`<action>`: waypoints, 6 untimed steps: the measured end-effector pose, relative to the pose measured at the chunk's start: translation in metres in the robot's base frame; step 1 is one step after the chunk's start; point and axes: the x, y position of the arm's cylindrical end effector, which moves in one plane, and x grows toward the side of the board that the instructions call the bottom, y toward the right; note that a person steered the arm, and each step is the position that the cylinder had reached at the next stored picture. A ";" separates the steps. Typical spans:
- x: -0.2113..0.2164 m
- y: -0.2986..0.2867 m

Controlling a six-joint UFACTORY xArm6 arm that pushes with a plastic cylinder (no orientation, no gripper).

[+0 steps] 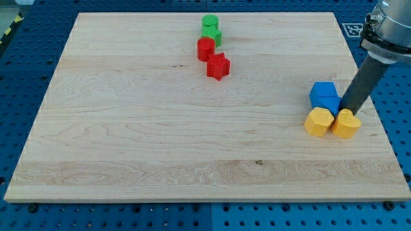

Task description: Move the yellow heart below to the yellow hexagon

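My tip (348, 110) touching yellow heart's (346, 124) top edge, yellow hexagon (318, 121) touching its left, no jaws.

Green (211, 29), red (212, 56), perhaps two blue blocks (325, 97).

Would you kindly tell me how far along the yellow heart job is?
Done: my tip has reached the yellow heart, at its upper edge. In hand: pushing it. Left: the heart sits right of the yellow hexagon, touching it, not below, with blue blocks just above.
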 end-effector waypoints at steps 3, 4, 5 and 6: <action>0.039 0.000; 0.049 -0.005; 0.052 -0.025; 0.052 -0.038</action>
